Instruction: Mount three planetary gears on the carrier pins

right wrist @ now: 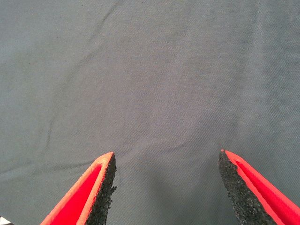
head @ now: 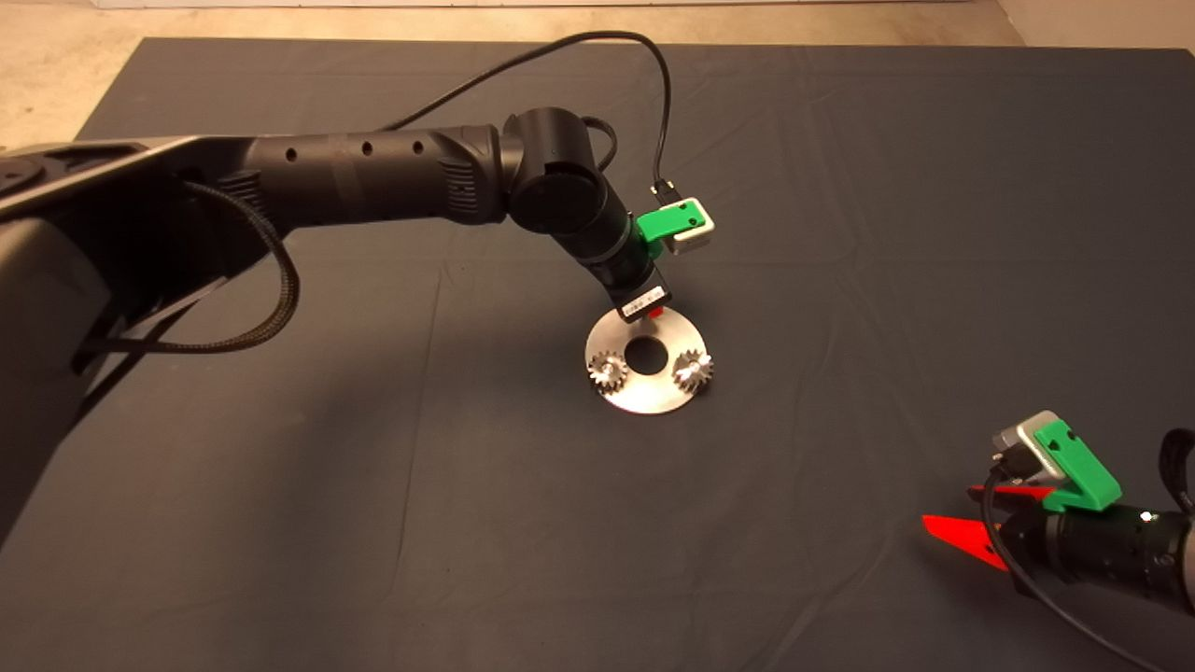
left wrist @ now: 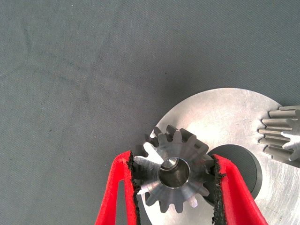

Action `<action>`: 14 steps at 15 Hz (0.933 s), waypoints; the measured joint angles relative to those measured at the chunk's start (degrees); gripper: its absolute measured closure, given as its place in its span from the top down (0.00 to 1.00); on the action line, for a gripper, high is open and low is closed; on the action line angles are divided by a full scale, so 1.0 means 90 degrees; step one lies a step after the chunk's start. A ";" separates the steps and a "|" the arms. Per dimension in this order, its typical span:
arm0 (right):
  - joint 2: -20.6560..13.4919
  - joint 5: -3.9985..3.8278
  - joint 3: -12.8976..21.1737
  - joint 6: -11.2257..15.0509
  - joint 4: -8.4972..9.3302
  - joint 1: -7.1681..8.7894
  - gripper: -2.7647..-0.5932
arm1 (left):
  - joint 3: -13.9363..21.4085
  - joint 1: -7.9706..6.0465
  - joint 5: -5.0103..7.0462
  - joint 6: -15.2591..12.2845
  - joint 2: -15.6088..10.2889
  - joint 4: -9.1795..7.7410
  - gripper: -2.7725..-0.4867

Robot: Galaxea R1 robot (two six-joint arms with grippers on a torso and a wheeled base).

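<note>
Left pincer (left wrist: pixel 174 187) clamped on third gear (left wrist: pixel 174 174), centred over its pin for seating; right pincer (right wrist: pixel 166 187) parked, spread wide.

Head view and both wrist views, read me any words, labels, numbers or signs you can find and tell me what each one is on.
White sticker with dark marks on the left arm's wrist, above the silver disc: too small to read.
Gear in the left pincer: no marking.
Mat under the right pincer: no text.
So there is no readable text.
</note>
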 joint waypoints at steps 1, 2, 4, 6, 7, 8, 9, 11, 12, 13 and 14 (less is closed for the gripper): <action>0.0000 -0.0003 0.0000 0.0000 0.0000 0.0000 0.47 | 0.0000 0.0000 0.0000 0.0000 0.0000 0.0000 0.05; 0.0000 -0.0008 0.0000 0.0000 0.0000 0.0000 0.47 | 0.0000 0.0000 0.0000 0.0000 0.0000 0.0000 0.05; 0.0031 -0.0127 0.0000 0.0000 0.0000 0.0000 0.47 | 0.0000 0.0000 0.0000 0.0000 0.0000 0.0000 0.05; 0.0174 -0.0165 0.0000 0.0000 0.0000 0.0000 0.47 | 0.0000 -0.0003 -0.0003 0.0005 0.0003 0.0000 0.05; 0.0217 -0.0203 0.0000 0.0000 0.0000 0.0000 0.47 | 0.0000 0.0000 -0.0004 0.0005 0.0000 0.0000 0.05; 0.0267 -0.0322 0.0000 0.0000 0.0000 0.0000 0.47 | 0.0000 0.0000 -0.0003 0.0005 0.0000 0.0000 0.05; 0.0337 -0.0417 0.0000 0.0000 0.0000 0.0000 0.47 | 0.0000 0.0000 0.0003 0.0007 0.0000 0.0000 0.05; 0.0524 -0.0578 0.0000 0.0000 0.0000 0.0000 0.47 | 0.0000 -0.0003 -0.0012 0.0012 -0.0009 -0.0003 0.05; 0.0608 -0.0662 0.0000 0.0000 0.0003 -0.0002 0.47 | 0.0000 0.0000 -0.0031 0.0015 -0.0019 -0.0008 0.05; 0.0712 -0.0782 0.0000 0.0000 0.0003 0.0000 0.47 | -0.0026 -0.0003 -0.0028 0.0015 -0.0016 -0.0020 0.05; 0.0796 -0.0845 0.0000 0.0000 0.0003 -0.0003 0.47 | -0.0046 -0.0003 -0.0028 0.0019 -0.0003 -0.0033 0.05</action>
